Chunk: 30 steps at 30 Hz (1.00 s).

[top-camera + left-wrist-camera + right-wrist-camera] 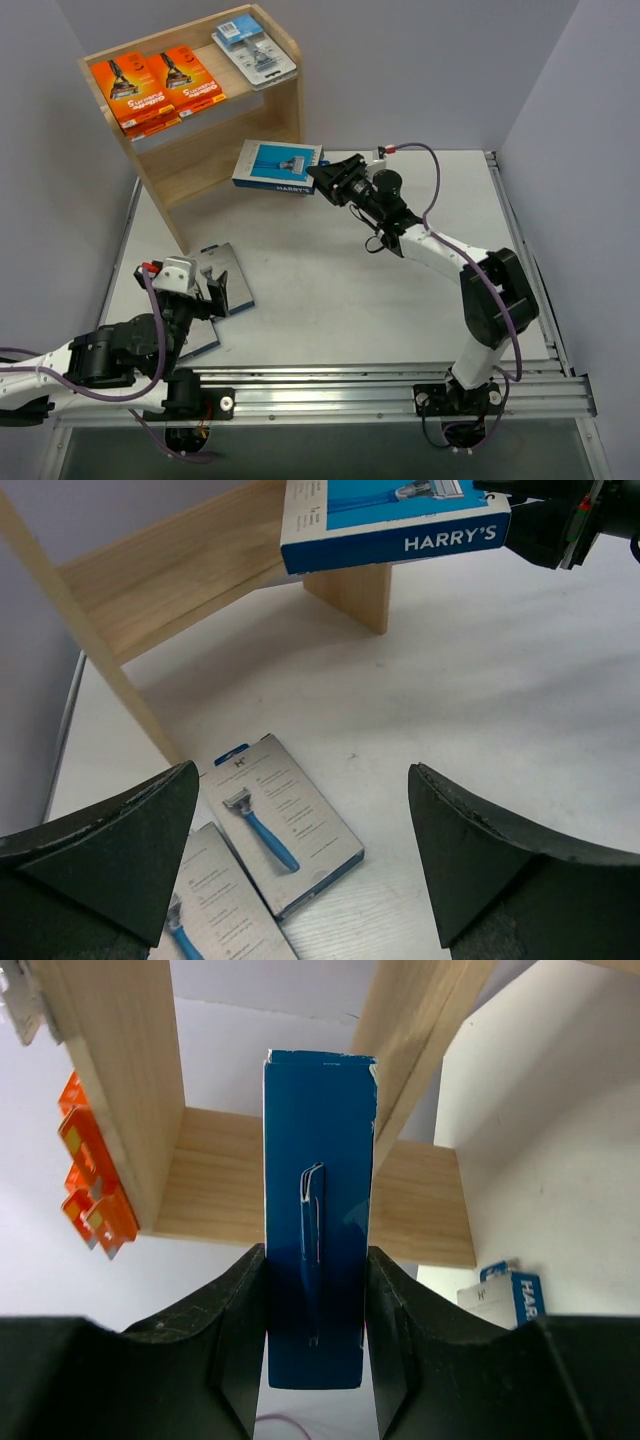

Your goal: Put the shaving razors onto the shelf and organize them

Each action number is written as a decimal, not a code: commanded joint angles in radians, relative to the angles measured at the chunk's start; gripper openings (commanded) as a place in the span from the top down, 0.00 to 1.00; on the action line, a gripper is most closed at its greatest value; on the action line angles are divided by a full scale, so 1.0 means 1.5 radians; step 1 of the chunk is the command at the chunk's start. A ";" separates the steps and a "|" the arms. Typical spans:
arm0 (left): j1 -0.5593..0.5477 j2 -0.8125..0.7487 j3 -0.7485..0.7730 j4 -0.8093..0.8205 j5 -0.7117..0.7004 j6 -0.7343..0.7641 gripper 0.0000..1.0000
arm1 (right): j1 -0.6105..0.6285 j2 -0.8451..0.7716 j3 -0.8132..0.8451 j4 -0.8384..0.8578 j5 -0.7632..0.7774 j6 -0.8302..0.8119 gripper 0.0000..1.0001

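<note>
Right hand [325, 180]: clamps the blue box [278, 165], just beside the right panel of the shelf [200, 165].
Left hand [213, 292]: wide, empty, over two grey boxes [285, 825] in front of the shelf.

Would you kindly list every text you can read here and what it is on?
"HARRY'S": side of the blue box held in the right gripper.
Orange boxes on the shelf: print blurred.
Blister pack: label blurred.
Grey boxes on the table: print too small.

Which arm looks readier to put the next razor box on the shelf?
Right. The right claw grips the blue Harry's box beside the shelf; the left claw hangs open over two boxes on the table.
</note>
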 commanded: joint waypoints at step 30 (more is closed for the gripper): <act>0.009 -0.170 -0.072 0.064 -0.105 0.172 0.06 | 0.171 0.342 0.409 0.117 0.542 -0.008 1.00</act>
